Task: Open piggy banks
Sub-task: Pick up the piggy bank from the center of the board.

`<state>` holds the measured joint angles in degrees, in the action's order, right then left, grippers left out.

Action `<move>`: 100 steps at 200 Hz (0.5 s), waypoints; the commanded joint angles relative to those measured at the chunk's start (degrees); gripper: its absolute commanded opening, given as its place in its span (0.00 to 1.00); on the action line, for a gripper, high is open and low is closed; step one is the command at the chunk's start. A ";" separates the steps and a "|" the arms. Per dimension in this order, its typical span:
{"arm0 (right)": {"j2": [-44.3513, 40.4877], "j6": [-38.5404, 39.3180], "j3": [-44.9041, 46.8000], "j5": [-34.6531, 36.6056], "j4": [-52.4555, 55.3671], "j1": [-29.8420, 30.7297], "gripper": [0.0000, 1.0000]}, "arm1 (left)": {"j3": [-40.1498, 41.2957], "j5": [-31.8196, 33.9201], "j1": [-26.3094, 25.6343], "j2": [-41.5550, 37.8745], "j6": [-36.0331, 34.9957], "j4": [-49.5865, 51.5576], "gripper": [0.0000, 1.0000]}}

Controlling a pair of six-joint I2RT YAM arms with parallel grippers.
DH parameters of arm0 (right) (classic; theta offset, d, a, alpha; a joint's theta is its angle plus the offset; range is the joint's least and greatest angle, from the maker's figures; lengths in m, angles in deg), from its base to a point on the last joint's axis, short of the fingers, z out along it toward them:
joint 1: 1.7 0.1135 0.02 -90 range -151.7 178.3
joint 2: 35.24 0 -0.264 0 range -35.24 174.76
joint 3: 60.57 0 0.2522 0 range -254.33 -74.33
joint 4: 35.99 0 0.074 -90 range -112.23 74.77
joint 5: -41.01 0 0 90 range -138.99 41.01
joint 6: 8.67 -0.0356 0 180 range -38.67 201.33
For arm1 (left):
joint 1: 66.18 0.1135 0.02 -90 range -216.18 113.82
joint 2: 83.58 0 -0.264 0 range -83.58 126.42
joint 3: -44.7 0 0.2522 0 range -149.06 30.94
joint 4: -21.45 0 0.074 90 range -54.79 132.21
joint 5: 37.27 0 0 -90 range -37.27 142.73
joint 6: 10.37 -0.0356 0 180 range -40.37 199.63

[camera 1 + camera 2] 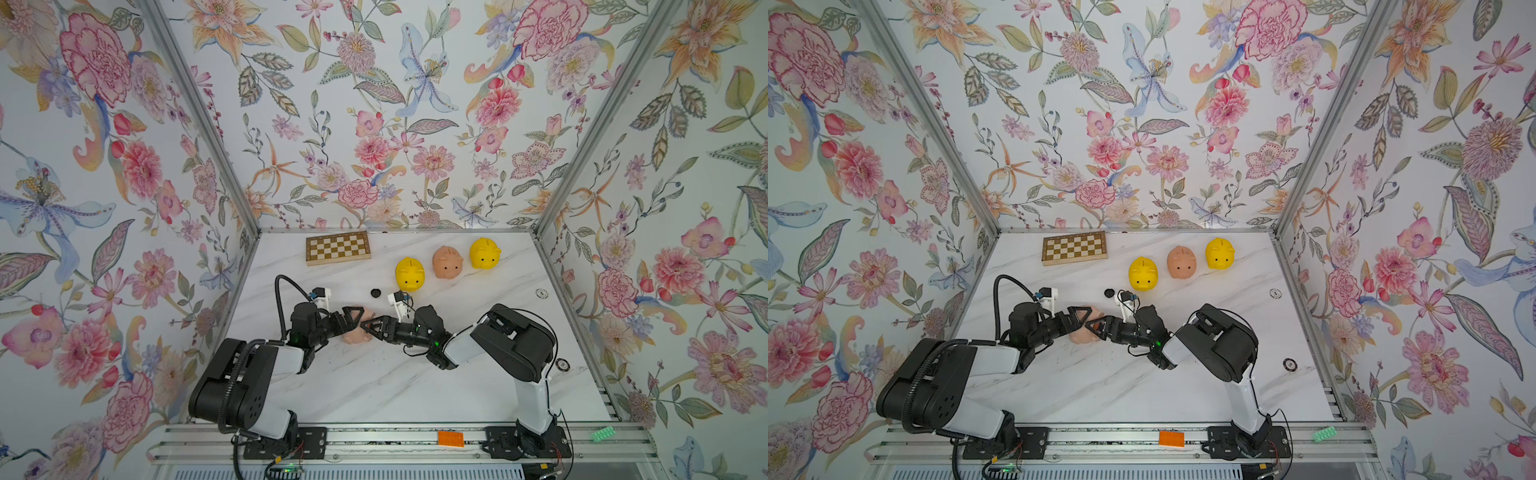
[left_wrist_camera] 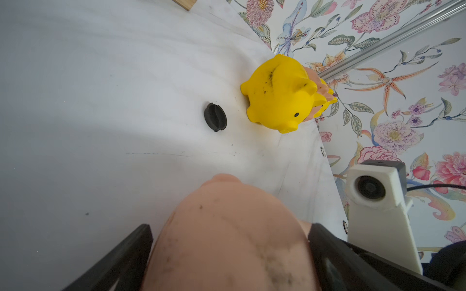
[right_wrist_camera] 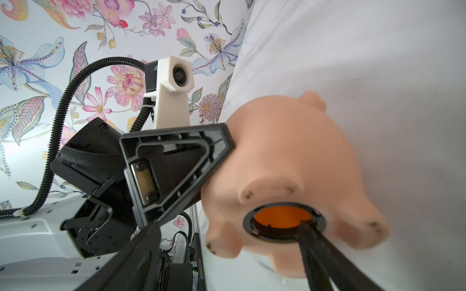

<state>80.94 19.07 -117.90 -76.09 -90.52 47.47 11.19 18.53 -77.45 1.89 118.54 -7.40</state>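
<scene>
The left fingers (image 1: 353,316) hold the pink piggy bank (image 3: 290,156) from both sides. They are spread wide because the body is round and fat, and in the left wrist view 1 finger lies along each flank. The bank is near the middle of the counter (image 1: 374,386), turned on its side so that the belly looks toward the right arm. I judge this is the reason for the grip: the left arm works as a clamp and presents the belly opening (image 3: 277,216) to the other arm. The opening shows an orange inside within a black ring. A black plug (image 1: 376,293) lies loose on the counter just behind the bank, so this bank seems to be open already. I cannot tell if the ring is a part that must also come out.

The right fingers (image 1: 374,326) are apart and hold nothing. The tip of 1 right finger (image 3: 317,252) is at the rim of the opening. Both arms reach low and toward each other, with the forearms almost level with the counter, and they meet the bank from opposite sides.

The 3 other banks stand upright in a row farther back: the near yellow bank (image 1: 409,273), the second pink bank (image 1: 447,262) and the far yellow bank (image 1: 485,253). Their bellies are hidden. The chessboard (image 1: 337,248) lies apart at the far edge.
</scene>
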 commanded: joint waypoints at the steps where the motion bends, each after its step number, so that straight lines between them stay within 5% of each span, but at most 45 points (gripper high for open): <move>1: 1.91 -0.93 0.03 -0.59 -4.39 0.24 0.87 | 0.10 -0.38 1.33 -1.18 -0.03 10.76 0.99; 65: 3.13 -0.61 -1.49 -2.75 -6.41 0.49 0.87 | -0.57 -2.08 2.89 -6.11 0.06 14.46 0.99; 100: 3.01 -0.01 -2.45 -3.62 -6.10 0.66 0.77 | -0.38 -2.71 3.88 -8.69 0.59 15.32 0.99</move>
<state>83.41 18.46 -118.80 -78.16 -94.70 47.58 10.67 16.90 -74.58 -4.91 118.74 4.18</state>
